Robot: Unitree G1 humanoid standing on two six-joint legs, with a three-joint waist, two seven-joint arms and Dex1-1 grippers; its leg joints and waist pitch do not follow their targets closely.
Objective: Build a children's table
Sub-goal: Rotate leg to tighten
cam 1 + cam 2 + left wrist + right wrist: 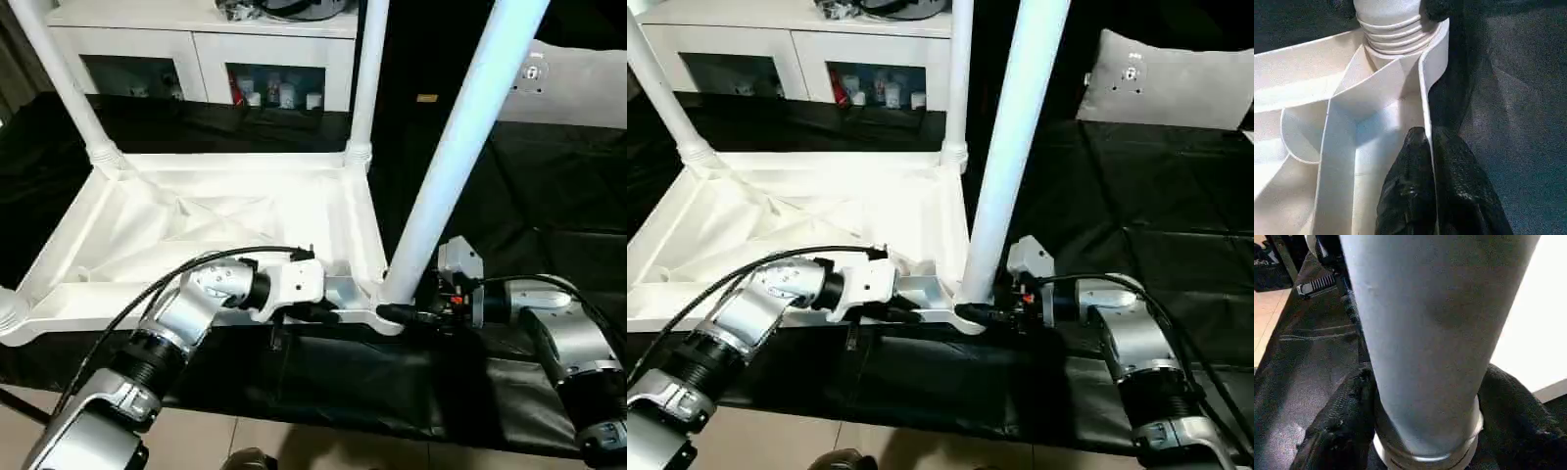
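We see the children's table (225, 220) lying upside down on the black-draped worktop (549, 196), ribbed underside facing up, just ahead of both hands. Four legs stand in the corner sockets. The near-right leg (460, 147) rises between the two hands. The right hand (991, 315) sits at that leg's base, one finger on each side of it (1337, 431), cupping the tube. The left hand (318, 313) is pressed together, pinching the table's near rim wall (1432, 83) just beside that corner socket. A white cabinet (206, 49) stands well beyond the hands.
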